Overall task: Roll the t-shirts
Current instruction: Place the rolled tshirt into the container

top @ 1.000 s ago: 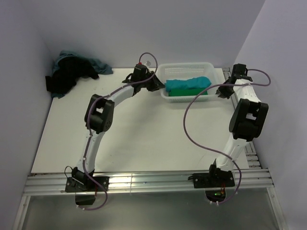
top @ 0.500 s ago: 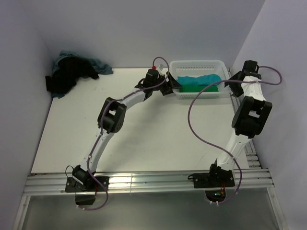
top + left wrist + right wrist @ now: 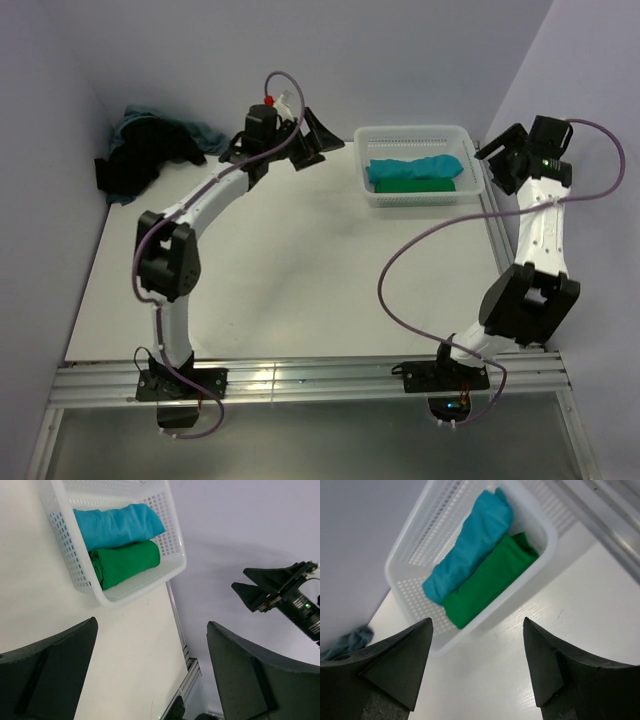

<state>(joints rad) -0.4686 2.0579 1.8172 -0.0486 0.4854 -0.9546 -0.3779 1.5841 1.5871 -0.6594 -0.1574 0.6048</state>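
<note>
The right hand (image 3: 477, 645) hangs over the pale desk (image 3: 490, 690) with its two dark fingers (image 3: 395, 670) spread wide and nothing between them; beyond the fingertips a white lattice basket (image 3: 415, 540) sits on the desk, set at a slant; inside it lie two rolled shirts side by side and touching, the teal t-shirt (image 3: 470, 545) on the far side, the green t-shirt (image 3: 487, 582) against the near wall; a metal rail (image 3: 600, 510) runs along the desk's edge at upper right; a bit of dusty blue cloth (image 3: 350, 640) shows at far left, below the plain wall (image 3: 355, 530).
</note>
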